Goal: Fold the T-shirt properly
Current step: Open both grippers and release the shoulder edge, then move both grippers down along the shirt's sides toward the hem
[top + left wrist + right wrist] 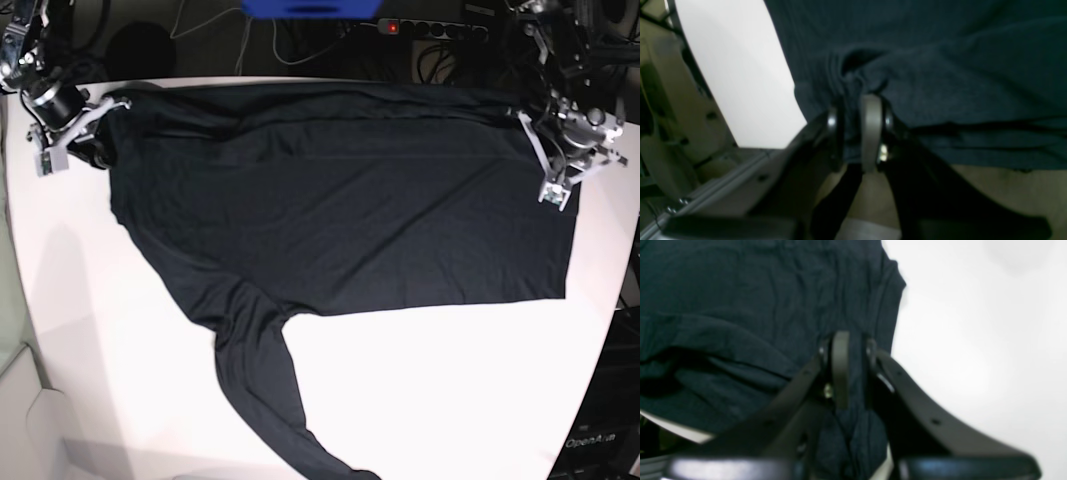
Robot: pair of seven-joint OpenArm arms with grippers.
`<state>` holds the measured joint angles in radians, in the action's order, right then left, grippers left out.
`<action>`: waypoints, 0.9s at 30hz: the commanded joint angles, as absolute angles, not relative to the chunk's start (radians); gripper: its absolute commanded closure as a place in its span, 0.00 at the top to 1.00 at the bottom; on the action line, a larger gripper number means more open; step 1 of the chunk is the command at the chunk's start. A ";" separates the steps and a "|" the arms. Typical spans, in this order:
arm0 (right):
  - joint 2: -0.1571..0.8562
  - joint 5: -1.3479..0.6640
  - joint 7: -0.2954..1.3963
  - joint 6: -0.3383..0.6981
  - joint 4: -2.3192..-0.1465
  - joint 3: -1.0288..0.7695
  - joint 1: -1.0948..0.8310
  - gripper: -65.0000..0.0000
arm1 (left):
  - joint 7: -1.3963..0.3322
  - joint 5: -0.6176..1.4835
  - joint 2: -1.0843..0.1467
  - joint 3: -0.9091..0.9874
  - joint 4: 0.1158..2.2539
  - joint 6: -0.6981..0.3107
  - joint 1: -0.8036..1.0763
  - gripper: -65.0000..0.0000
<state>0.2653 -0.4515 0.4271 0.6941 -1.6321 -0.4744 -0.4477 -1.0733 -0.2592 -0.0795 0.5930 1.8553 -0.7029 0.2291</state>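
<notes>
t-shirt (340, 210) spread on white table (460, 380), sleeve trailing to near edge | left gripper (858, 116) empty above shirt edge | right gripper (853, 350) empty above far-left corner | wrist views show cloth lying below fingers

Black curved fingers (870, 130), silver screws

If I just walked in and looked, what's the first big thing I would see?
You'd spot the huge dark T-shirt spread across the white table, with one long sleeve trailing toward the near edge. Then you'd notice the left claw and the right claw, each hovering empty over the shirt's cloth at a far corner, one on each side.
</notes>
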 commanded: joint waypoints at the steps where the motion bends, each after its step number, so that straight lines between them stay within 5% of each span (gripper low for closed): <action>1: 0.280 -0.467 0.406 0.698 -1.650 -0.478 -0.449 0.10 | -1.069 -0.263 -0.085 0.595 1.883 -0.698 0.219 0.15; 8: 0.378 -0.467 0.409 0.698 -1.644 -0.420 -0.423 0.37 | -1.070 -0.266 -0.084 0.610 1.925 -0.698 0.176 0.16; 13: 0.433 -0.466 0.498 0.698 -1.643 -0.401 -0.338 0.54 | -1.067 -0.257 -0.088 0.684 1.919 -0.698 0.081 0.43; 15: 0.441 -0.466 0.555 0.698 -1.639 -0.401 -0.294 0.57 | -1.059 -0.257 -0.094 0.696 1.903 -0.698 0.035 0.50; 27: 0.437 -0.466 0.760 0.698 -1.392 -0.398 0.033 0.57 | -0.935 -0.266 -0.263 0.644 1.351 -0.698 -0.318 0.50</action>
<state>0.4152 -0.4526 0.7734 0.6941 -1.3758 -0.3916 0.0231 -0.9478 -0.2691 -0.2447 0.6430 1.3323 -0.7025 -0.2974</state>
